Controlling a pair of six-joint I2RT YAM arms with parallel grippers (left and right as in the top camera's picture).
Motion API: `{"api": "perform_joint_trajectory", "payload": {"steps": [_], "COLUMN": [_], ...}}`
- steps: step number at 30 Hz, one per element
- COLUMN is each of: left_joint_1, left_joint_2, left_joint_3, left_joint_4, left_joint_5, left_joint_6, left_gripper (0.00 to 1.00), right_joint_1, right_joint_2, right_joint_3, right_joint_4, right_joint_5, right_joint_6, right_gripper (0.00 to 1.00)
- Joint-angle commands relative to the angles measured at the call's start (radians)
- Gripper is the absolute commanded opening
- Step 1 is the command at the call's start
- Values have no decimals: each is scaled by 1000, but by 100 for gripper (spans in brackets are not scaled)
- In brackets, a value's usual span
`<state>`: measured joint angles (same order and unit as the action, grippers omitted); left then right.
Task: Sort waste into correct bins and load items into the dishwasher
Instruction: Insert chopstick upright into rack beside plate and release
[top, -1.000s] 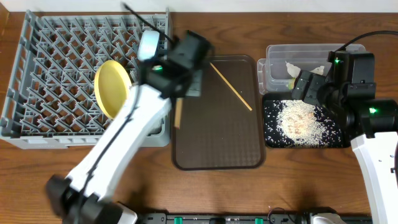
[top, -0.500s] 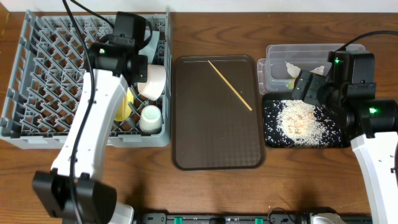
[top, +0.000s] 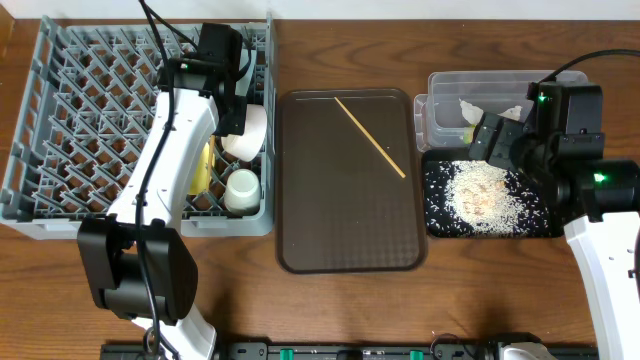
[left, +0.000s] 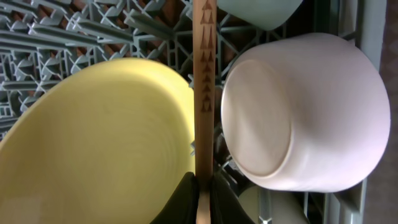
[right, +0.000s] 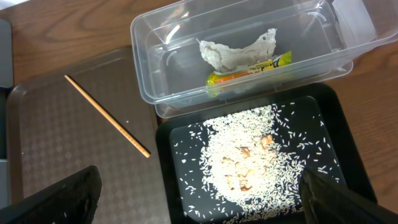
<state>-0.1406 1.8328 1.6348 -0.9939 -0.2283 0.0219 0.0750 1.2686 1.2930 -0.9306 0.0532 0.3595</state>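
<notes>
Two chopsticks, one clamped: hazards at the rack

Item 1. Left gripper (left: 204, 190), jaws pressed together on a wooden chopstick (left: 204, 93). It is held over the dish rack (top: 60, 120), in the narrow gap between the upright yellow-green plate (left: 106, 137) and the tipped white bowl (left: 305, 112). Likely hazards: the stick is thin and the rack floor is open grid, so on release it may drop through or lie flat under the pegs. A slanted descent may nudge the plate off its pegs, or roll the bowl against the white cup (top: 242, 190) just beside it.

Item 2. Second chopstick (top: 370, 138), lying diagonally on the brown tray (top: 350, 230), not yet loaded. Flat and slim, so a pinch may slide off or skid it.

Item 3. Right gripper (right: 202, 202), jaws spread wide, empty, above the black tray (right: 339, 143) of rice (right: 249, 155). A low sweep would scatter grains onto the counter (top: 450, 300). Tissue (right: 236, 50) and wrapper (right: 249, 68) sit in the clear tub (right: 323, 37).
</notes>
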Motion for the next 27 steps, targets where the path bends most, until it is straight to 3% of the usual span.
{"api": "perform_joint_trajectory", "payload": {"steps": [1,5,9,20,27], "left_joint_1": [13,13,13,12,2], "left_joint_2": [2,2,2,-2,-43], "left_joint_3": [-8,-8,-8,-4,68], "left_joint_4": [10,11,11,8,22], "left_joint_5": [8,8,9,19,284], "left_joint_6": [6,-51,-110,-109,-112], "left_gripper": [8,10,24,26,25], "right_joint_1": [-10,-10,-10,-10,-10], "right_joint_2": [1,1,1,1,1], "right_joint_3": [4,4,4,4,4], "right_joint_4": [-2,-2,-2,-2,-2], "right_joint_5": [10,10,10,10,10], "right_joint_6": [10,10,10,10,10], "right_gripper": [99,99,99,99,99]}}
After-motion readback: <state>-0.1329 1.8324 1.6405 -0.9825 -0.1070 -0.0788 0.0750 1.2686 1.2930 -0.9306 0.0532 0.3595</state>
